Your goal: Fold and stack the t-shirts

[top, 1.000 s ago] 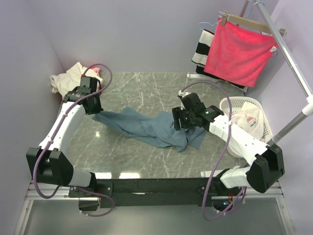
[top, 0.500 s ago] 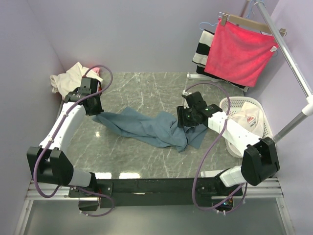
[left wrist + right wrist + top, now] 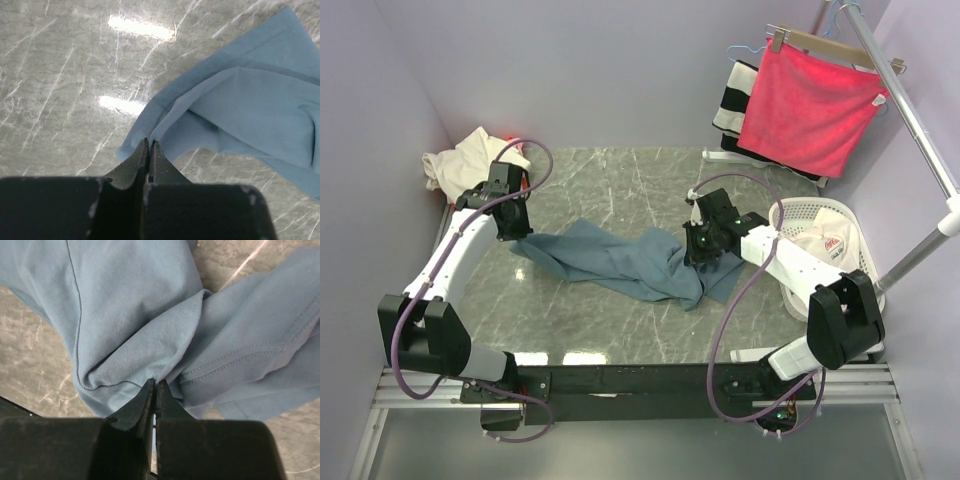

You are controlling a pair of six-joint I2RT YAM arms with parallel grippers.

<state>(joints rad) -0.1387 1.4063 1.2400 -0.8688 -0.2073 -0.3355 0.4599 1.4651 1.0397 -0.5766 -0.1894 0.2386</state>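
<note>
While pinching the blue-grey t-shirt (image 3: 620, 262) at two ends, holding it out long across the middle of the table (image 3: 610, 180), from about 9 o'clock to about 3 o'clock. Squeezing tight with the left gripper (image 3: 518, 235) on a thin folded edge at the 9 o'clock end, with no gap showing between the jaws. Squeezing tight with the right gripper (image 3: 696, 250) too, on a bunched fold at the 3 o'clock end, with more cloth spilling out on both sides of the pinch. Sagging low and wrinkled in between, and seeming to rest on the table.

Being soft and light, most likely, so drooping wherever nothing is holding it. Probably not slipping out of a firm pinch, but bunching up fast. Calling for a hold on real corners or along the hem for spreading flat, not on a lump in the middle. Guessing that the right pinch is sitting on such a lump, so maybe needing a new hold nearer a shoulder or a hem corner before any folding.

Leaving the cream t-shirt (image 3: 455, 165) in a heap at about 10 o'clock, with a bit of the pink-red t-shirt (image 3: 512, 141) peeking out beside it. Leaving the white t-shirt with red print (image 3: 820, 240) in the white basket (image 3: 810, 202), out past 3 o'clock. Not stacking anything yet.
</note>
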